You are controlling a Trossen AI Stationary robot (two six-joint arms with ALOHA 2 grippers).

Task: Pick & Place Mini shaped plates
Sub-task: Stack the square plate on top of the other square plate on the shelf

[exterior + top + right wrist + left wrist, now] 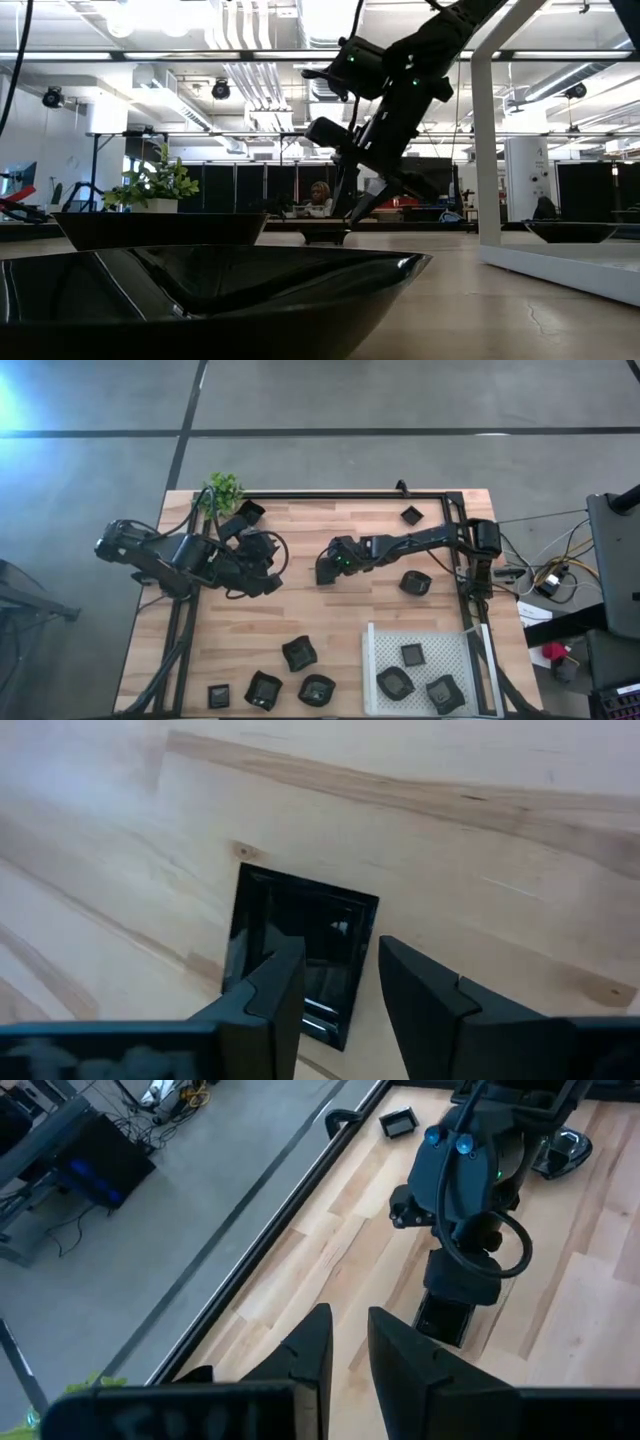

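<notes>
**Open gripper over a glossy plate: a slip looked likely**

The right gripper (pixel 335 990) hung with its fingers (pixel 270 995) partly open and empty, low over a square plate (pixel 300 935) lying flat on the table (pixel 330 620) just towards 12 o'clock of centre. Only the plate's right side lay in the gap, with the rest of the dish behind the left finger.

A pinch from there would probably have caught one raised edge. The smooth rim could then have slid out or tipped the dish, or skated it over the wood. The left gripper (pixel 268 582) waited close by at the plate's 9 o'clock, its fingers slightly apart and empty. A wide swing risked clipping it.

The plate was black and shiny, with a thin upright rim and a reflective floor. It would likely be light and slippery. Other plates lay at 1, 3 and 7 o'clock, and three sat in the tray (pixel 380 635) at 5 o'clock.
</notes>
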